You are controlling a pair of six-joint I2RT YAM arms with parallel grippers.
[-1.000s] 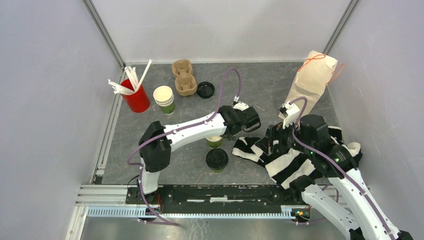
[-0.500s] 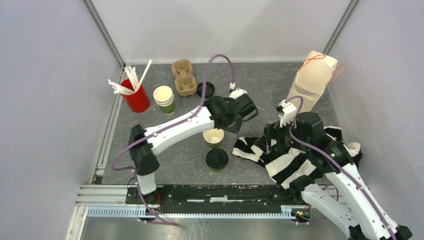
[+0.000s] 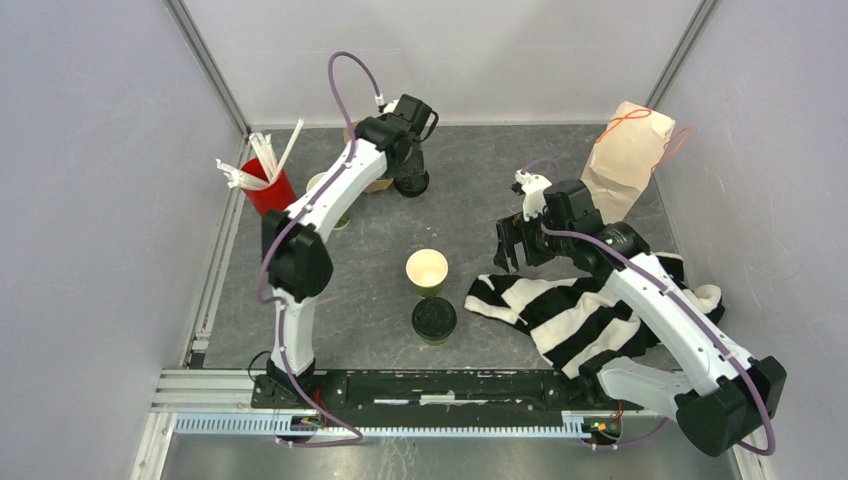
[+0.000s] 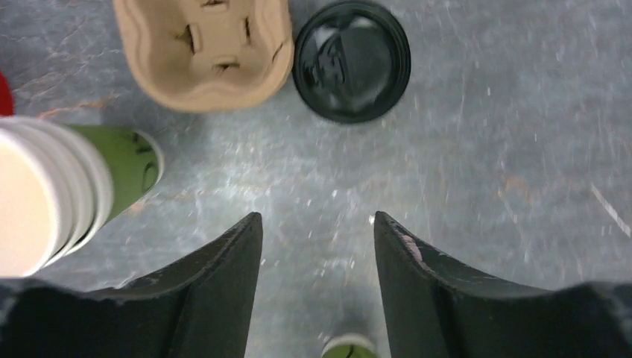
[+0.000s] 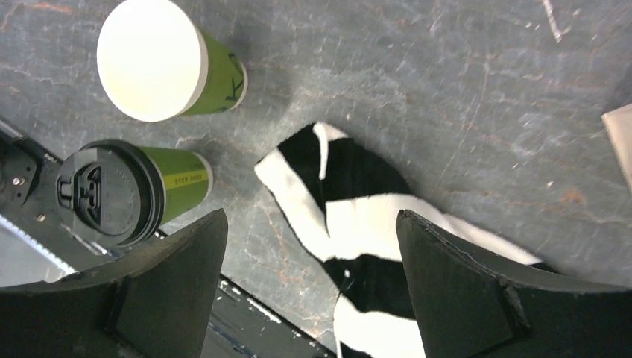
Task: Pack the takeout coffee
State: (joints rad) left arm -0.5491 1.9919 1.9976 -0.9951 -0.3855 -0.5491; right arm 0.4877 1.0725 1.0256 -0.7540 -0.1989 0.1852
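An open green cup (image 3: 427, 270) with a cream inside stands mid-table; it also shows in the right wrist view (image 5: 153, 60). A second green cup with a black lid on it (image 3: 434, 318) stands just nearer; it also shows in the right wrist view (image 5: 112, 195). A loose black lid (image 3: 415, 186) lies at the back beside the brown carrier (image 3: 362, 140); the left wrist view shows both the lid (image 4: 351, 60) and the carrier (image 4: 203, 45). My left gripper (image 3: 410, 160) is open and empty above the table, just short of that lid (image 4: 317, 224). My right gripper (image 3: 507, 252) is open and empty right of the cups (image 5: 309, 220).
A stack of green cups (image 3: 328, 197) and a red cup with white straws (image 3: 272, 197) stand at the back left. A brown paper bag (image 3: 622, 160) leans at the back right. A black-and-white striped cloth (image 3: 580, 315) lies under my right arm.
My left arm has swung from over the open cup to the far back, near the loose lid. My right gripper has sunk a little and moved back.
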